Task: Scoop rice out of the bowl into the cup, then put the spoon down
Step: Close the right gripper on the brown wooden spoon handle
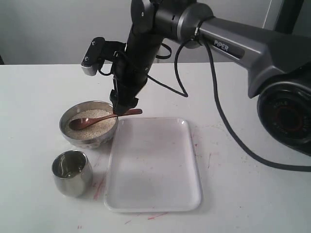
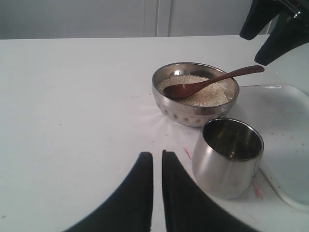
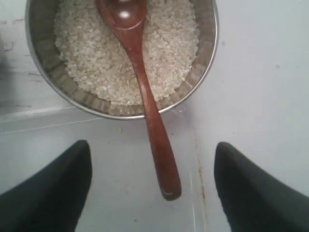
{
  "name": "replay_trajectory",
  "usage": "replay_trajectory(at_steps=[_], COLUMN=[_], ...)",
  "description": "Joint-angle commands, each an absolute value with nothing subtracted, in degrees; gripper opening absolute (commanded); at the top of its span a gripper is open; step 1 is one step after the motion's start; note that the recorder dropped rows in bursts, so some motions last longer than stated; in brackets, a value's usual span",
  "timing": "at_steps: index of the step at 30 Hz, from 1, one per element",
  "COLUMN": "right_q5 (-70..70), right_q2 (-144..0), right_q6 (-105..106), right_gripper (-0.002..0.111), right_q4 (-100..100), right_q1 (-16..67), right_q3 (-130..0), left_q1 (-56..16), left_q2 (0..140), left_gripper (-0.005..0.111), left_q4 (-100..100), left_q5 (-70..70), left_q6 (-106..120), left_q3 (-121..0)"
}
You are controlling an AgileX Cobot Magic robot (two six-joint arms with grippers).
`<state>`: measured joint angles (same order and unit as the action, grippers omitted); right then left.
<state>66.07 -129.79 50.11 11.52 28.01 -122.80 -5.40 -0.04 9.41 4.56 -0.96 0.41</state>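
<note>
Hanging over the near end of the slim reddish-brown wooden spoon [image 3: 143, 87], the right gripper [image 1: 125, 108] has its jaws spread wide and grips nothing. In the right wrist view its two dark fingers [image 3: 58, 188] stand well apart on either side of the handle's tip. The handle lies in the middle of the gap, clear of both. From the left wrist view the fingertips sit just above the handle end rather than level with it.

The spoon's oval head rests on the heap of fine white-beige rice [image 1: 97, 127] inside the wide, shallow steel bowl [image 1: 85, 141]. Its long handle leans on the bowl's rim and juts out, raised, over the corner of the white rectangular plastic tray [image 1: 153, 165]. The tray lies just beside the bowl.

The small round-sided steel cup [image 1: 72, 177] stands upright on the white table [image 1: 39, 87], near the bowl and close to the tray's edge. No grains can be seen in it.

The left gripper [image 2: 156, 157] sits well above the table, short of the cup. Its fingers are drawn together to a thin slit and hold nothing.
</note>
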Motion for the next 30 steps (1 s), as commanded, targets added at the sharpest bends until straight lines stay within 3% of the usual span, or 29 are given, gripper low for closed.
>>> replay_trajectory(at_steps=[1, 16, 24, 30], right_q5=[65.58, 64.46, 63.01, 62.88], right_q2=[-130.92, -134.62, -134.71, -134.71], right_q6=[49.68, 46.04, 46.04, 46.04], right_gripper=[0.068, 0.067, 0.058, 0.057], right_q4=[10.29, 4.18, 4.18, 4.4], right_q1=[27.98, 27.98, 27.98, 27.98], right_q3=[-123.32, -123.22, -123.22, -123.22], left_q1=[-5.3, -5.3, -5.3, -5.3], left_q2=[0.0, 0.0, 0.0, 0.0], left_gripper=[0.014, 0.014, 0.014, 0.014], left_q4=[9.78, 9.78, 9.78, 9.78], left_q5=[4.38, 4.38, 4.38, 4.38], left_q6=[-1.06, -1.06, -1.06, -1.06], left_q3=[0.0, 0.0, 0.0, 0.0])
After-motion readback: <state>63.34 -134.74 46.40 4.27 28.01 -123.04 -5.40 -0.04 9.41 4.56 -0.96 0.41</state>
